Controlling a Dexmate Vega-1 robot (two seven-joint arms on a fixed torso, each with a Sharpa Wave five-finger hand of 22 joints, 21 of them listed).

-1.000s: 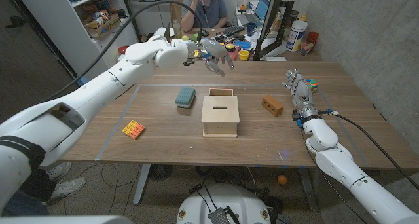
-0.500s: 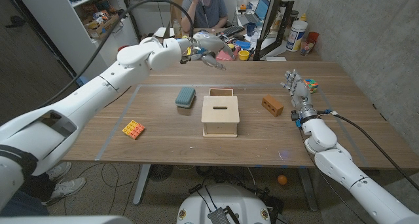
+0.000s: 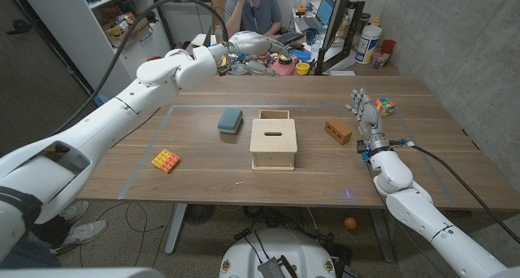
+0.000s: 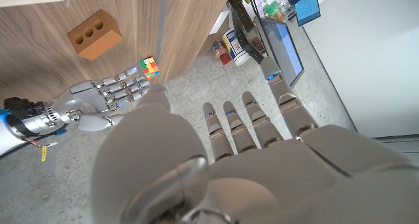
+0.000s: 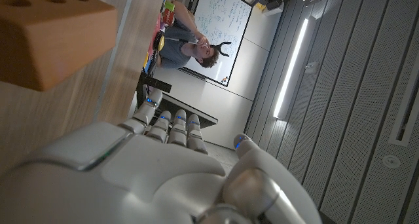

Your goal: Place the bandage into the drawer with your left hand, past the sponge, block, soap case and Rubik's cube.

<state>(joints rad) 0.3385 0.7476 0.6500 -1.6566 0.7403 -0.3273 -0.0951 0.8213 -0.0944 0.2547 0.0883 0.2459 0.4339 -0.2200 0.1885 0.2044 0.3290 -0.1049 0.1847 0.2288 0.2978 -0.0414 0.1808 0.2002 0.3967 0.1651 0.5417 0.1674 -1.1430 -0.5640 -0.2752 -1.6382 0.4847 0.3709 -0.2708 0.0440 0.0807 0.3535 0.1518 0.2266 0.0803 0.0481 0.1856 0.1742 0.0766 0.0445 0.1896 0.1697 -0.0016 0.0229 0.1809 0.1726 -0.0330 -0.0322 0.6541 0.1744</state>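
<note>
Glossy white robot arms over a wood-grain bench (image 3: 203, 160).
Left hand (image 3: 248, 44) reaches beyond the far edge, fingers straight and apart; right hand (image 3: 365, 109) stands spread. Bandage not discernible. Pale boxy wooden drawer (image 3: 272, 142) sits mid-bench.

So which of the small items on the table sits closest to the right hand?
The Rubik's cube, just beyond the right hand near the table's right edge; the brown block lies farther toward the wooden box.

drawer box (image 3: 272, 144) mid-surface | sponge (image 3: 230, 119) just left of it | brick block (image 3: 338, 131) to its right | Rubik's cube (image 3: 385, 107) near right edge, beyond right hand (image 3: 366, 114) | studded block (image 3: 166, 160) toward front-left corner | left hand (image 3: 252, 45) over far edge
</note>
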